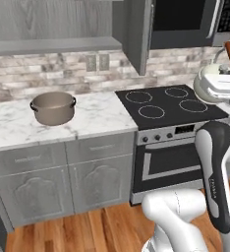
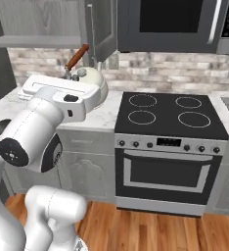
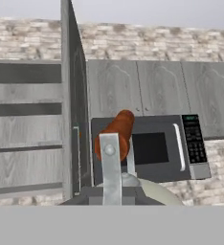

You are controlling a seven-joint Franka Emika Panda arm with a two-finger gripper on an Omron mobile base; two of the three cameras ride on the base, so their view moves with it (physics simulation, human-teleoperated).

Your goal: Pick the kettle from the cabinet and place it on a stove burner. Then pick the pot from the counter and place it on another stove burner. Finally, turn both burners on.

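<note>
The cream-white kettle (image 2: 96,81) hangs in the air in front of the counter (image 1: 100,118), tilted, away from the open cabinet (image 1: 53,45). My gripper (image 3: 111,196) is shut on it at its arched metal handle, and the reddish-brown bar (image 3: 115,134) sticks up just beyond the fingers. The kettle (image 1: 203,87) also appears at the right edge of the left base view, above the stove. The taupe pot (image 1: 53,107) stands on the marble counter left of the stove. The black cooktop (image 2: 168,112) carries several white burner rings with nothing on them.
The cabinet door (image 1: 136,34) stands open, edge-on between the shelf and the black microwave (image 2: 170,24) above the stove. A row of knobs (image 2: 168,143) runs along the stove front above the oven door. A brick backsplash lines the wall.
</note>
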